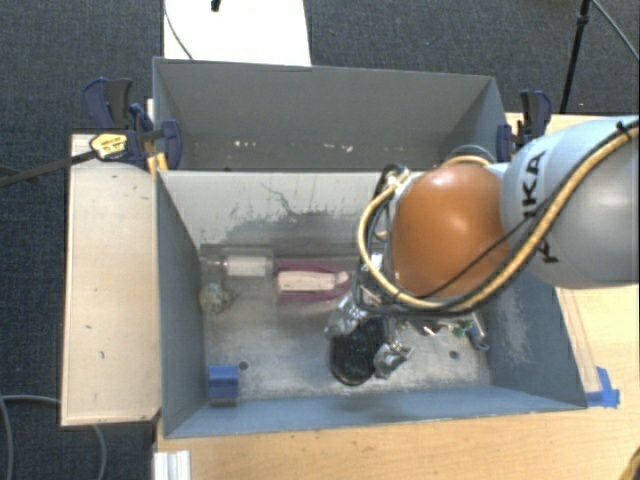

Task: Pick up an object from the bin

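One black rounded object (347,361) under tool (372,338)

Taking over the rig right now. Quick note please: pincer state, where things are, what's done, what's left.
Pincer: low at the front middle of the bin, right beside a black roundish thing. I cannot tell whether it holds it.
Other things: pink and white piece mid-floor, white cylinder left of it, small clear thing by the left wall, blue block in the front-left corner.
Done: pincer is down at floor level.
Left: confirm a grasp, then lift out.
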Robot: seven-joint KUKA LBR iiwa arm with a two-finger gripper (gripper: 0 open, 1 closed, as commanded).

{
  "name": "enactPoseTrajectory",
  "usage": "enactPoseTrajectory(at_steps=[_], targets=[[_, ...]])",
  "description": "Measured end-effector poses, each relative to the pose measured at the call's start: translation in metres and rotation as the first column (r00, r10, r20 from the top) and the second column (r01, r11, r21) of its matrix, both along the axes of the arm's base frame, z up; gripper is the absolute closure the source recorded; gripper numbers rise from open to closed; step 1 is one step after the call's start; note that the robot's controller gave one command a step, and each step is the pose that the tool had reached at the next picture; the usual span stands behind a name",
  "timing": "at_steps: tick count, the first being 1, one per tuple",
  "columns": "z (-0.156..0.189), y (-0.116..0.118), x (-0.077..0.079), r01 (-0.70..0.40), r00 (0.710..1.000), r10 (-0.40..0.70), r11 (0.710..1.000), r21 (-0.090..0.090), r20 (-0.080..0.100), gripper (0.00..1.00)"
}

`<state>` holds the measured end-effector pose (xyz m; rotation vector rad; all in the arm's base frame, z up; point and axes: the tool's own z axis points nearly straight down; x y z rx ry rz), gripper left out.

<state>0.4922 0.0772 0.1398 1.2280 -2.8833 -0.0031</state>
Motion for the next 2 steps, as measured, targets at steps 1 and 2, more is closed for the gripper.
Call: enactPoseTrajectory(at_steps=[1,2], targets=[[0.074,0.011,0.008,0.020,1.000,-0.020,1.000,0.004,0.017,1.00],[0.106,0.023,0.074,0.085,0.996,-0.085,0.996,0.005,0.017,1.00]])
